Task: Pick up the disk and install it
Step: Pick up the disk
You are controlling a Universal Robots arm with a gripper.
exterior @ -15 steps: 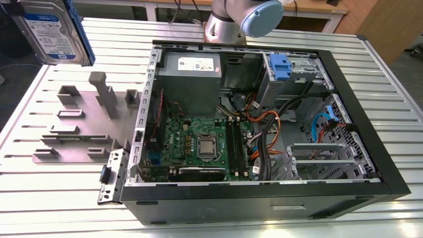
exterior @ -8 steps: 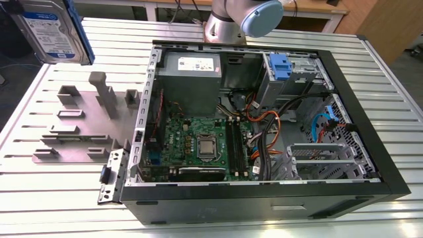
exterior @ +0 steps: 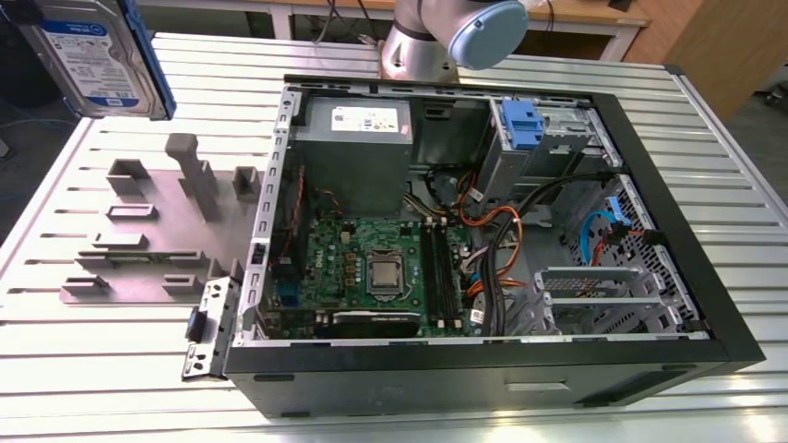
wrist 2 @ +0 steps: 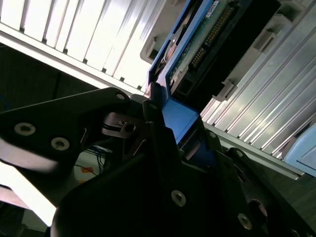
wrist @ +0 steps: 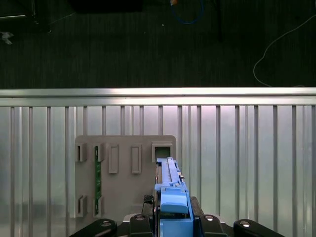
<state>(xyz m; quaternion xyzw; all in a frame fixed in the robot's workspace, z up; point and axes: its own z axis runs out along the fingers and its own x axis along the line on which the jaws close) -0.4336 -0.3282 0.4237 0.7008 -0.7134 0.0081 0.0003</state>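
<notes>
The disk (exterior: 92, 55), silver with a white-and-blue label and blue rails, hangs in the air at the exterior view's far upper left, above the slatted table. In the first wrist view I see the disk (wrist: 170, 192) edge-on with its blue end tab nearest, over the grey fixture plate (wrist: 123, 187). My gripper (wrist: 173, 219) is shut on that tab end. In the second wrist view, the black fingers (wrist 2: 153, 118) clamp the blue rail, and the disk's green circuit board (wrist 2: 197, 44) faces the camera.
The open computer case (exterior: 689, 305) lies on the table at the exterior view's right, with a drive bay and blue bracket (exterior: 523, 125) at its far corner and a grey power supply (exterior: 357, 129) beside it. The fixture plate (exterior: 148, 240) has upright posts; a green strip (wrist: 98, 180) stands in one slot.
</notes>
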